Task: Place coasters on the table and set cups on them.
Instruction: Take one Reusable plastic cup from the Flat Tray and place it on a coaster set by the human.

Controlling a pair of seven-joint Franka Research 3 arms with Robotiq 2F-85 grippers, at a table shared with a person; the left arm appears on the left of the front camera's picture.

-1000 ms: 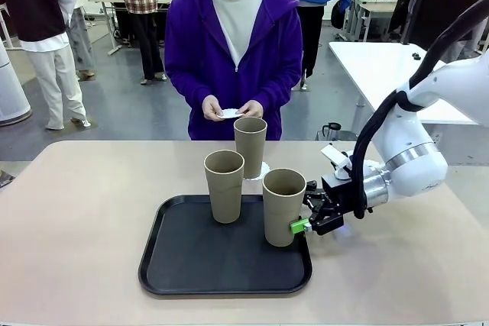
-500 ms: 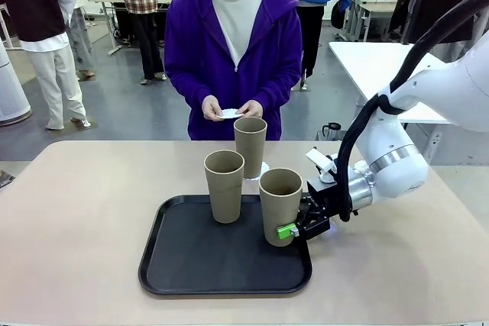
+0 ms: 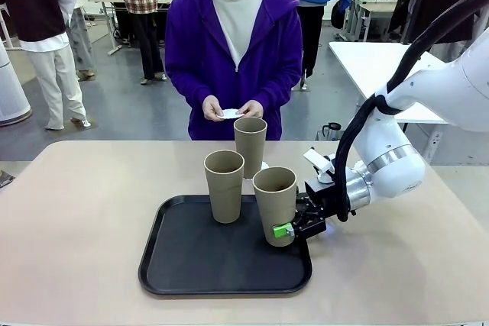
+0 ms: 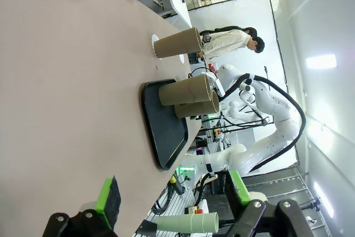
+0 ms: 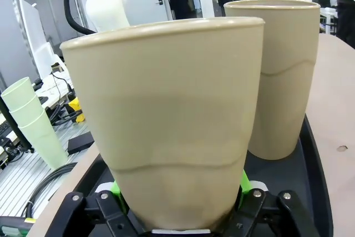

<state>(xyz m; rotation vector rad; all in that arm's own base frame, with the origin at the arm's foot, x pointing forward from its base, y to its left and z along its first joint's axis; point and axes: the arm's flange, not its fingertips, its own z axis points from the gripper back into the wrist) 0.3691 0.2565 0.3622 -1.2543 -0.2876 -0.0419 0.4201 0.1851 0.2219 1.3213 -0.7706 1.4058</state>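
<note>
Three tan cups are in view. One cup (image 3: 250, 146) stands beyond the tray on a white coaster (image 4: 153, 39) on the beige table (image 3: 76, 211). A second cup (image 3: 224, 186) stands upright on the black tray (image 3: 199, 265). My right gripper (image 3: 291, 228) is shut on the lower part of the third cup (image 3: 274, 205), which leans slightly over the tray's right side; this cup (image 5: 172, 120) sits between the green pads (image 5: 244, 182). At the far side the person's hands hold another white coaster (image 3: 229, 113). My left gripper (image 4: 173, 192) hangs open above the table, holding nothing.
The person in a purple jacket stands at the table's far edge. Bare tabletop lies left and right of the tray. A white table (image 3: 382, 66) stands behind to the right. A stack of pale green cups (image 5: 30, 120) sits off the table's side.
My right gripper has moved in from the right and shut on the near cup. That cup has shifted slightly left on the tray and leans a little. The left gripper has not moved.
</note>
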